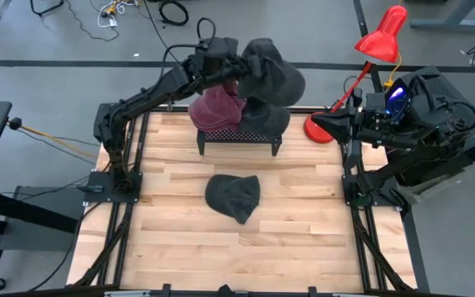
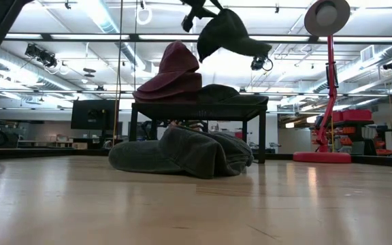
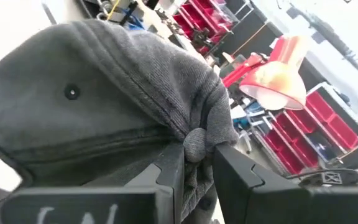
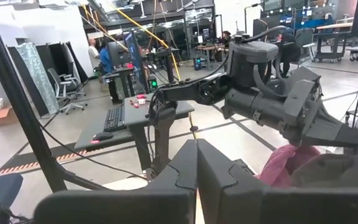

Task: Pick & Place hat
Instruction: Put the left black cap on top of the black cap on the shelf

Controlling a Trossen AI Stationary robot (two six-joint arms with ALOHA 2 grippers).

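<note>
My left gripper (image 1: 242,64) is shut on a dark grey cap (image 1: 272,73), which hangs in the air above the far end of the table, over a low black stand (image 1: 237,136). On the stand rest a maroon hat (image 2: 175,68) and a dark hat (image 2: 231,93). A second grey hat (image 1: 233,196) lies crumpled on the table's middle, in front of the stand. My right gripper (image 1: 324,122) is shut on nothing at the right, near the lamp's base. My left gripper pinches a bunched fold of the cap's crown (image 3: 194,142) between its two fingers, beside the round top button. The fingers reach in about level from the table's left. The cap hangs tilted, brim (image 2: 258,47) toward the right, clear of the stand and the hats on it.
A red desk lamp (image 1: 382,35) stands at the far right, its round base (image 1: 318,130) on the table by the stand. Open wood lies near and to either side of the grey hat on the table. My right arm (image 1: 419,124) waits at the right edge.
</note>
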